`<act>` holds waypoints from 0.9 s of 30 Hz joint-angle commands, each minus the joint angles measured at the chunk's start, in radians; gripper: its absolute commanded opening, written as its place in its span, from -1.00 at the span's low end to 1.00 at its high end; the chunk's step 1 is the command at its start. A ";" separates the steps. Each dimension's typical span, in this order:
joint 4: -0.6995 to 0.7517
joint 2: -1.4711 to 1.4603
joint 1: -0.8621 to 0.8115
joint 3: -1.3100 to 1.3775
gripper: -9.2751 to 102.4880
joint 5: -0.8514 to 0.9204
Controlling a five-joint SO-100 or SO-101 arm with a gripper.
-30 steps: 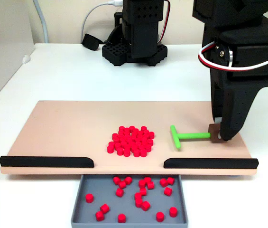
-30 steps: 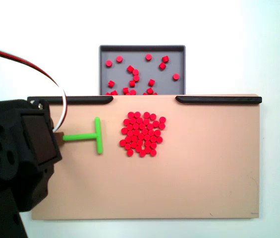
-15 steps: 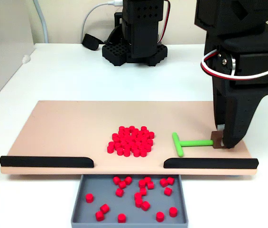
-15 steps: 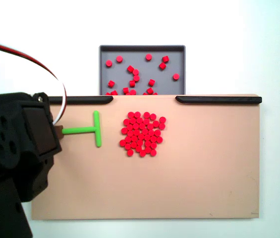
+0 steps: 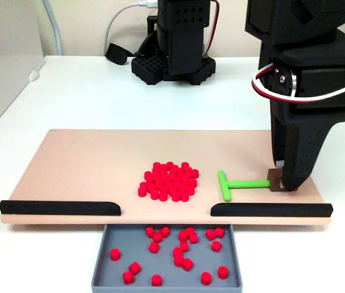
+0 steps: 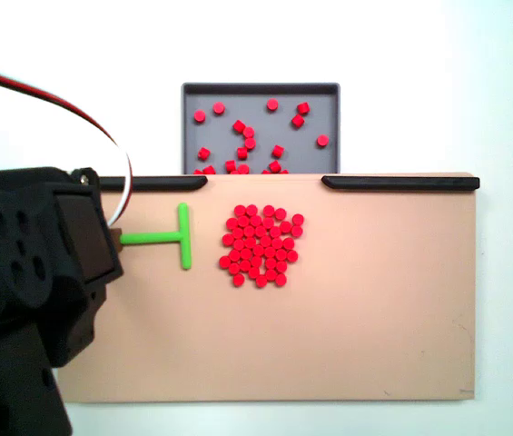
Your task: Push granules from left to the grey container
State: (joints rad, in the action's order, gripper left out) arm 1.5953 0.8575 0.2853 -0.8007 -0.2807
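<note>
- We see the gripper [image 5: 280, 183] clamped on the brown end of the green stick [image 5: 236, 183], which lies flat on the tan board [image 5: 80, 165].
- The stick's crossbar sits just beside the heap of red granules [image 5: 169, 181], not touching.
- More granules lie scattered in the grey container [image 5: 108, 268] below the board's gap.
</note>
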 commanded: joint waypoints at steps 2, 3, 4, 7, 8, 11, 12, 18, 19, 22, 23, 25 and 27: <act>0.003 0.012 -0.018 0.017 -0.84 0.017; 0.003 0.012 -0.020 0.017 -0.84 0.021; 0.003 0.012 -0.023 0.017 -0.84 0.026; 0.005 0.012 -0.031 0.017 -0.84 0.038; 0.005 0.012 -0.034 0.017 -0.84 0.041; 0.008 0.012 -0.043 0.015 -0.84 0.052; 0.008 0.011 -0.048 0.015 -0.84 0.057; 0.011 0.008 -0.066 0.015 -0.84 0.077; 0.011 0.008 -0.069 0.015 -0.84 0.080; 0.011 0.008 -0.075 0.014 -0.84 0.087; 0.011 0.008 -0.077 0.014 -0.84 0.089; 0.011 0.006 -0.081 0.012 -0.84 0.097; 0.011 0.006 -0.086 0.012 -0.84 0.107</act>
State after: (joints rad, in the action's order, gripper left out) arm 1.6045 0.8575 0.2148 -0.8007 -0.1902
